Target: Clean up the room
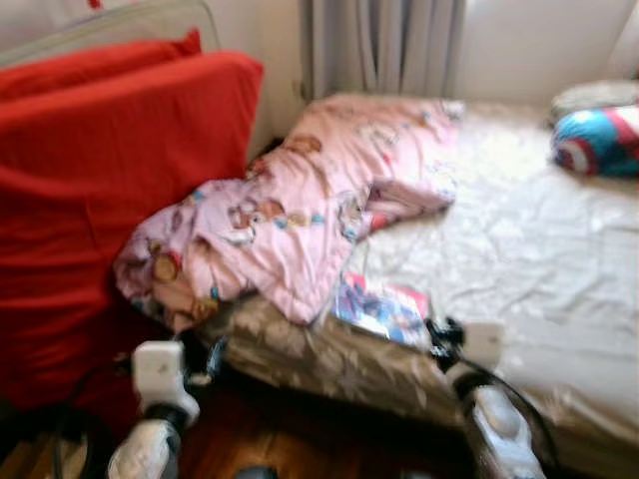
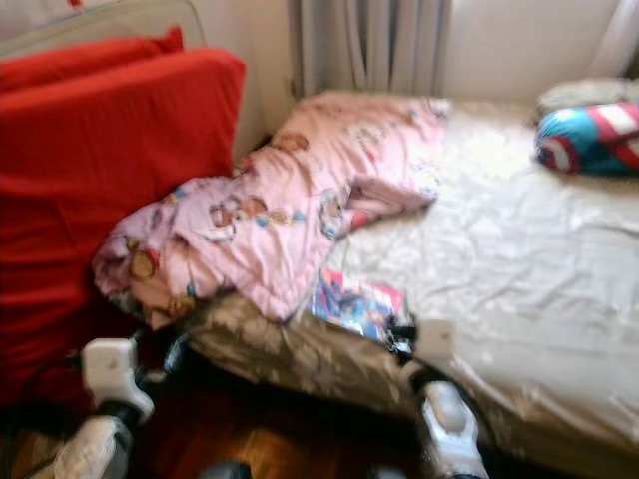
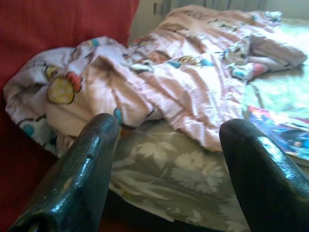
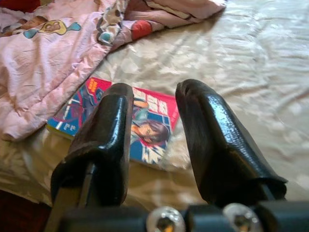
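Comic book [image 4: 137,126] with a bright red and blue cover is lying flat on the bed [image 1: 519,269], right near the front edge, just beside the crumpled pink blanket [image 1: 300,215]. The right gripper [image 4: 154,116] hangs just above it, fingers [image 4: 113,130] spread apart and not touching anything. The left gripper [image 3: 166,154] is low by the bed's edge facing the blanket, fingers wide open too. Big red cushions [image 1: 110,170] sit to the left, and a blue-and-red shield pillow [image 1: 599,140] is at the far right.
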Controlling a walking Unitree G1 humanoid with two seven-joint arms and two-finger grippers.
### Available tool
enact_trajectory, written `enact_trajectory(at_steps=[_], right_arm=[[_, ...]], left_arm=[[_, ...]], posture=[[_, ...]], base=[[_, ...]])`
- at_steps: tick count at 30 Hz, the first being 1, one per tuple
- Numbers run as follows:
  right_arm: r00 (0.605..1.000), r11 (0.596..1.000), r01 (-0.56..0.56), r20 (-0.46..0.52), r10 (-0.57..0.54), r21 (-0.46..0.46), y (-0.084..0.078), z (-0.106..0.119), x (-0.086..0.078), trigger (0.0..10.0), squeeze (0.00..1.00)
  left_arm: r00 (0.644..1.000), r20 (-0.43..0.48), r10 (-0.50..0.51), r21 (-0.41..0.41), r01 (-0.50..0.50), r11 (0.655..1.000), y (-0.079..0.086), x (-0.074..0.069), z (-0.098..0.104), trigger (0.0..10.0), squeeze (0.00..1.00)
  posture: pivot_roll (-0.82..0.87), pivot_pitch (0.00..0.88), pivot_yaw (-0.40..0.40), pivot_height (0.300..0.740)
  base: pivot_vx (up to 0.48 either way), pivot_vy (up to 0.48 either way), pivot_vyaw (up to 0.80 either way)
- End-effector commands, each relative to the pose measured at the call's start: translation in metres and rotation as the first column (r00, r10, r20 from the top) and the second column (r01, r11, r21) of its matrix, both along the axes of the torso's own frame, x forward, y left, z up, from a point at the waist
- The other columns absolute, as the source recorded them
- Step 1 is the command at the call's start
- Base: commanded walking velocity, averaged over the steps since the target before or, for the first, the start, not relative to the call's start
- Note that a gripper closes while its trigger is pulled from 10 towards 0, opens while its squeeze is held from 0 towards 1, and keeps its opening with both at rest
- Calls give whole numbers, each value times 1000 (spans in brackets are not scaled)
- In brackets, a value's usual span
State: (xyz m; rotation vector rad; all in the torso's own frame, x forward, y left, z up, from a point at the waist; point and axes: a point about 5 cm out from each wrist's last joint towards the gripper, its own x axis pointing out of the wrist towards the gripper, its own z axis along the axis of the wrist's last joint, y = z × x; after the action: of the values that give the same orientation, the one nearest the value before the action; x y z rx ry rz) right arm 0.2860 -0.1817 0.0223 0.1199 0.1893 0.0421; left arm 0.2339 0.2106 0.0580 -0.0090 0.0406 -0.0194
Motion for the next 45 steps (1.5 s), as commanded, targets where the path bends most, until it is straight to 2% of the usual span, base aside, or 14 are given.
enact_trajectory(at_steps=[1,11,22,24,29,33,34,35,36,42,45], right_arm=[[1000,1000,-24,-4,24,16,11,0,2,10000,0],[998,998,-66,-4,66,2,16,-1,2,10000,0],[999,999,-17,-33,18,27,14,-2,6,10000,0],[998,999,30,-63,-27,39,8,-4,7,10000,0],[987,996,61,-153,-51,61,6,-14,7,10000,0],[973,983,111,-218,-78,145,8,-18,9,10000,0],[972,980,113,-222,-75,164,10,-18,11,10000,345],[972,980,113,-222,-75,164,10,-18,11,10000,345],[966,978,124,-245,-80,167,13,-18,13,10000,1000],[939,961,205,-314,-139,188,13,-22,14,10000,1000],[935,953,221,-323,-147,207,13,-21,16,10000,1000]], left_arm=[[1000,-5,21,9,-21,1000,7,-1,2,10000,0],[1000,3,21,16,-21,1000,7,0,4,10000,0],[1000,15,14,20,-15,1000,7,3,9,10000,0],[1000,17,12,18,-12,1000,6,3,9,10000,0],[1000,26,-14,15,14,1000,1,6,13,10000,0],[999,44,-30,18,29,999,0,7,21,10000,0],[998,53,-28,18,27,999,1,7,25,10000,0],[998,53,-28,18,27,999,1,7,25,10000,0],[998,64,-21,22,19,1000,3,4,31,10000,0],[999,53,-5,28,4,1000,5,-8,31,10000,0],[999,51,-6,26,5,1000,5,-8,32,10000,0]], posture=[[20,30,12,622],[36,58,7,622],[48,84,16,622],[46,90,20,622],[58,124,23,622],[85,151,25,622],[101,170,26,622],[101,170,26,622],[118,196,31,622],[134,223,26,622],[135,227,23,622]], base=[[307,0,0],[307,0,123],[311,0,114],[306,0,0],[0,0,0],[0,0,0],[0,0,0],[0,0,0],[0,0,0],[0,0,0],[0,0,0]])
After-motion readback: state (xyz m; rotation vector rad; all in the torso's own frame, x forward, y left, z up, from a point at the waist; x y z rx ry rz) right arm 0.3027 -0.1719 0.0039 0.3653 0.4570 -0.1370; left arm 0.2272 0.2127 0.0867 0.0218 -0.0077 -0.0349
